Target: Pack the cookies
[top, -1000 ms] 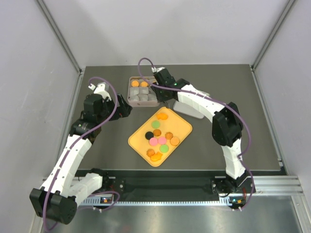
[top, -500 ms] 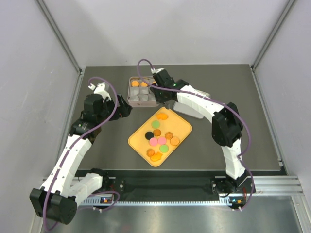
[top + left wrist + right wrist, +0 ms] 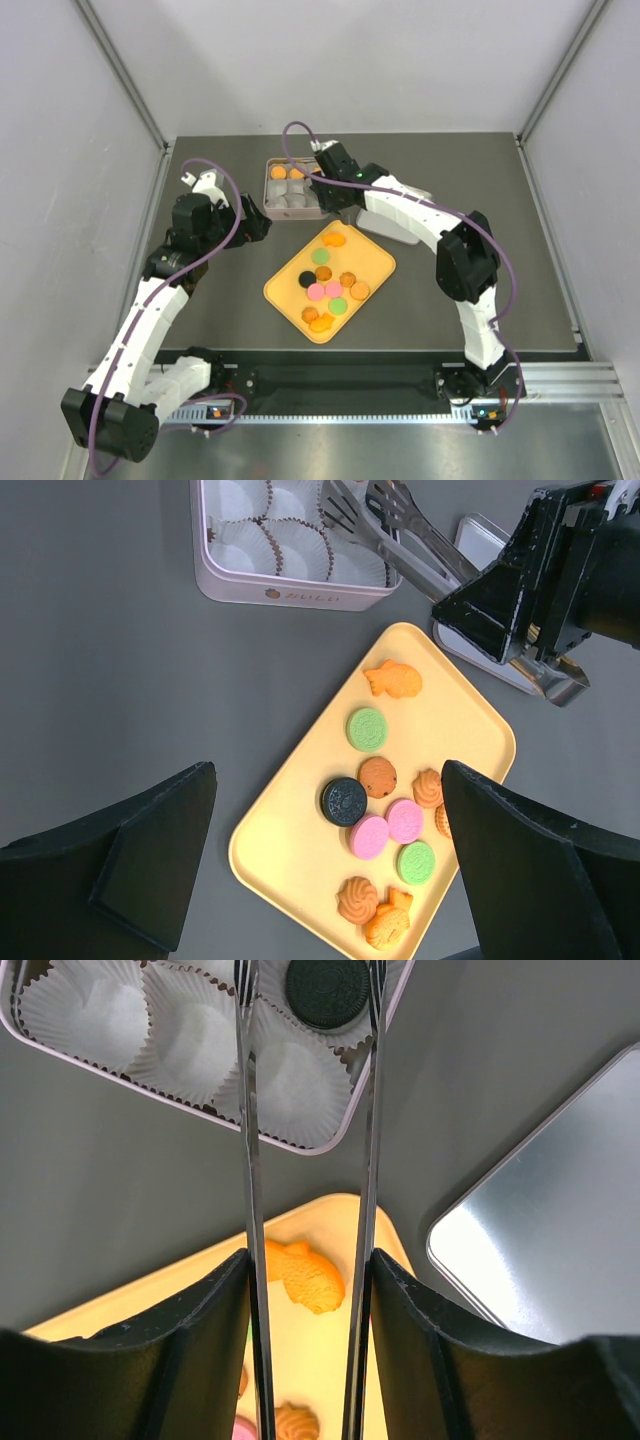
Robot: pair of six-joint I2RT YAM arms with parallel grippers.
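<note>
Several cookies, orange, pink, green and black, lie on a yellow tray. In the left wrist view they sit on the tray beyond my open, empty left gripper, which hovers left of it. My right gripper is shut on metal tongs, reaching over the pink tin. The tongs' arms stand apart, either side of a black cookie lying in a paper cup of the tin. Three orange cookies sit in the tin's far cups. A fish-shaped cookie lies below the tongs.
The tin's silver lid lies flat to the right of the tin, next to the tray's far corner; it also shows in the right wrist view. Several white paper cups in the tin hold nothing. Grey walls enclose the dark table.
My right gripper with the tongs has shifted slightly left over the tin. The left arm has not moved.
</note>
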